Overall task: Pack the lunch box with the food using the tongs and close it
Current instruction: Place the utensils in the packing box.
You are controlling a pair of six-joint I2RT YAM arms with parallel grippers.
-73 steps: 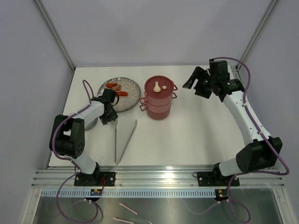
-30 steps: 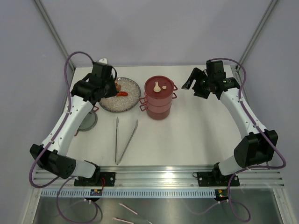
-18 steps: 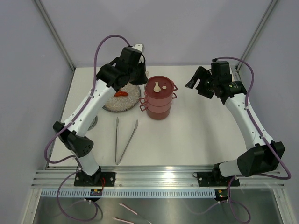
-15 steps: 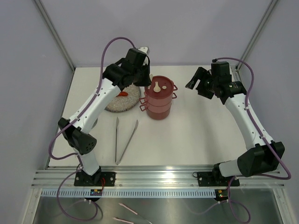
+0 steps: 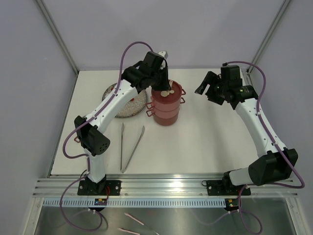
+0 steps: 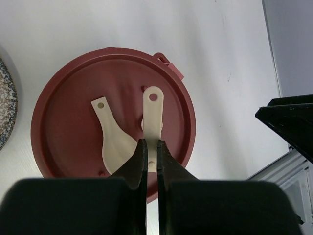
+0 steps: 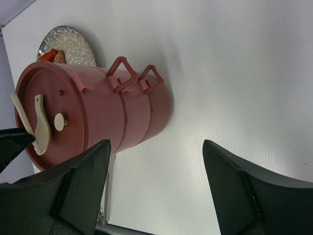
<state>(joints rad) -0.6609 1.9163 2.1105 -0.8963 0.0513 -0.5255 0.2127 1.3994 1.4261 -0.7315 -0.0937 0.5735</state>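
My left gripper (image 6: 151, 149) hangs over the lunch box (image 5: 165, 111), its jaws pressed together, almost no gap between them. A cream strip (image 6: 153, 115) with a hole at its far end shows just past their tips, above the flat red lid (image 6: 73, 127); I cannot tell whether I pinch it or it only lies under me. Beside it on the lid sits a cream paddle-shaped piece (image 6: 113, 142). The box stands as three stacked dark-red tiers, upright, toward the back middle of the white table (image 5: 210, 147), its loop handles sticking out on both its left and right sides. My right gripper (image 7: 156, 147) is spread wide and holds nothing; it hovers to the right of the box, well apart from it, looking across at its side. The tongs (image 5: 122, 147) lie flat on the table nearer my bases, in front of and left of the box, their joined end toward me and the two tips pointing away. The grey speckled plate (image 5: 138, 106) rests just left of the box, partly under my left arm, with orange and red food (image 7: 51, 55) on it. The tabletop is plain matte white. Pale, bare walls (image 5: 195, 34) close in the back and sides, with slanting metal posts (image 5: 56, 34) at the corners, and a ribbed aluminium rail (image 5: 171, 186) runs along the near edge where my bases are bolted.
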